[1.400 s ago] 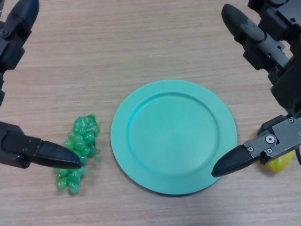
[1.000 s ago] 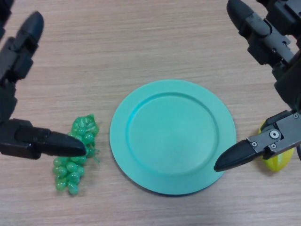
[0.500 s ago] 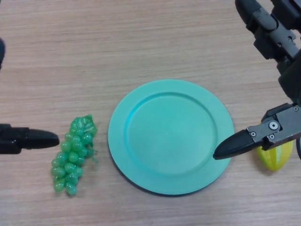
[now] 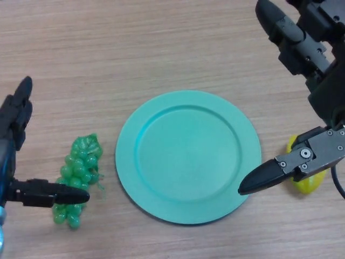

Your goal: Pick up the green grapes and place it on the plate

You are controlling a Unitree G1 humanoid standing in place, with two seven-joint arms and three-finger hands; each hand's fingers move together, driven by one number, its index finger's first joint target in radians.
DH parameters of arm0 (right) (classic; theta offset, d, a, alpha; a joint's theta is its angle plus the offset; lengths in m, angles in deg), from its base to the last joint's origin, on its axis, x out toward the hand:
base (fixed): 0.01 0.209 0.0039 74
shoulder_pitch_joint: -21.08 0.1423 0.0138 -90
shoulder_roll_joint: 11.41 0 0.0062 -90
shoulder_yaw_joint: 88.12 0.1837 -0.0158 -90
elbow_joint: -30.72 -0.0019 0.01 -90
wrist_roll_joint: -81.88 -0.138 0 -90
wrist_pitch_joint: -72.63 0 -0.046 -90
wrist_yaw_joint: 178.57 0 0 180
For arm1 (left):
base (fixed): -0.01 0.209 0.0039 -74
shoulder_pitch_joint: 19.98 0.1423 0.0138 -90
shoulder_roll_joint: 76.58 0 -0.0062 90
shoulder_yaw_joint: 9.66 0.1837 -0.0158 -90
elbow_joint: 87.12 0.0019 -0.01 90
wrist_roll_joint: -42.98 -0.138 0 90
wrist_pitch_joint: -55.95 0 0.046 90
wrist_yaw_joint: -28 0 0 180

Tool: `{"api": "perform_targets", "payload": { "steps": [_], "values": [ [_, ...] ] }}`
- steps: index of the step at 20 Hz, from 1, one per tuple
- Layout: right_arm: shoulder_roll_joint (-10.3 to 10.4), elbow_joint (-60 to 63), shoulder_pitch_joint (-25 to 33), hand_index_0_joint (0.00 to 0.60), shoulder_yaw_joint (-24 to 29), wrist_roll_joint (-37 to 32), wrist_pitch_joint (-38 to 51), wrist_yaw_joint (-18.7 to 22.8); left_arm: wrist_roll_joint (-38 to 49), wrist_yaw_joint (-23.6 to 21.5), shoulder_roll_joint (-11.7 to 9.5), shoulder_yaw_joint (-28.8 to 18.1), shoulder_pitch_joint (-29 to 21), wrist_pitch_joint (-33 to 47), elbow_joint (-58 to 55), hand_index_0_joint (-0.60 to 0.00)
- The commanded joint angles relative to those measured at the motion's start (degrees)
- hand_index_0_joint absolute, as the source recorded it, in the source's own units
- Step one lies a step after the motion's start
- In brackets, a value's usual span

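A bunch of green grapes [image 4: 76,175] lies on the wooden table, just left of the teal plate [image 4: 187,155]. My left hand [image 4: 16,156] is at the left edge, open; its thumb tip reaches over the lower end of the bunch while the upper fingers stand well apart to the upper left. Nothing is held. My right hand [image 4: 312,97] is open at the right side, one finger up at the top right and its thumb tip over the plate's right rim. The plate holds nothing.
A yellow fruit [image 4: 308,177] lies right of the plate, partly hidden behind my right thumb. Bare wooden tabletop [image 4: 135,48] stretches across the far side.
My left hand pulled back to the left edge, then came back in lower, its thumb now over the bunch's lower end. The view shifted slightly, so plate and grapes appear further left.
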Motion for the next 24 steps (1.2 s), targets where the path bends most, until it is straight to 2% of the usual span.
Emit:
{"api": "perform_targets", "payload": {
  "steps": [1, 4, 9, 14, 15, 16, 17, 18, 19, 20, 21, 22, 24],
  "values": [
    [-2.4, -2.8, 2.1, 0.0, 2.7, -2.2, 7.0, 2.7, -3.1, -3.4, -1.5, -0.5, 0.2, 6.9, -1.2, 0.0],
    [-4.6, -2.8, 1.9, 0.0, 3.0, -4.5, 8.1, 4.7, -6.5, -4.3, -1.6, 0.6, 0.4, 6.1, 2.3, 0.0],
    [-6.9, -2.8, 1.4, 0.0, 3.3, -7.2, 9.6, 6.9, -12.4, -6.0, -1.9, 3.5, -0.9, 4.9, 6.3, 0.0],
    [-9.8, -2.8, 0.2, 0.0, 4.2, -10.8, 11.7, 9.3, -24.6, -10.0, -2.9, 5.6, -0.5, 3.5, 9.0, 0.0],
    [-9.9, -2.8, 0.2, 0.0, 4.2, -10.8, 11.8, 9.3, -25.0, -10.1, -3.0, 5.6, -0.4, 3.5, 9.0, -0.05],
    [-10.1, -2.8, 0.1, 0.0, 4.3, -11.0, 11.9, 9.4, -25.7, -10.5, -3.1, 5.5, -0.1, 3.5, 9.0, -0.199],
    [-10.3, -2.8, 0.1, 0.0, 4.4, -11.2, 12.0, 9.6, -26.6, -10.9, -3.2, 5.3, 0.2, 3.6, 9.0, -0.3],
    [-10.6, -2.8, 0.0, 0.0, 4.4, -11.5, 12.0, 10.0, -28.4, -12.2, -3.5, 4.7, 0.7, 4.0, 9.3, -0.449],
    [-10.9, -2.8, -0.1, 0.0, 4.2, -11.7, 12.2, 10.3, -29.6, -13.5, -3.8, 3.9, 0.8, 4.4, 9.6, -0.549],
    [-11.3, -2.8, -0.3, 0.0, 3.7, -11.8, 12.4, 10.9, -29.0, -13.4, -4.0, 3.3, 0.8, 5.1, 9.2, -0.6],
    [-11.4, -2.8, -0.3, 0.0, 3.6, -12.0, 12.5, 11.1, -26.2, -11.5, -3.5, 3.1, 1.2, 5.4, 7.8, -0.6],
    [-11.7, -2.8, -0.3, 0.0, 3.3, -12.1, 12.7, 11.4, -18.3, -8.0, -2.1, 1.5, 2.0, 4.7, 3.8, -0.6],
    [-12.1, -2.8, -0.4, 0.0, 2.8, -12.3, 13.2, 11.8, -6.6, -5.3, 0.1, -1.0, 2.6, -1.6, -2.7, -0.6]
  ]
}}
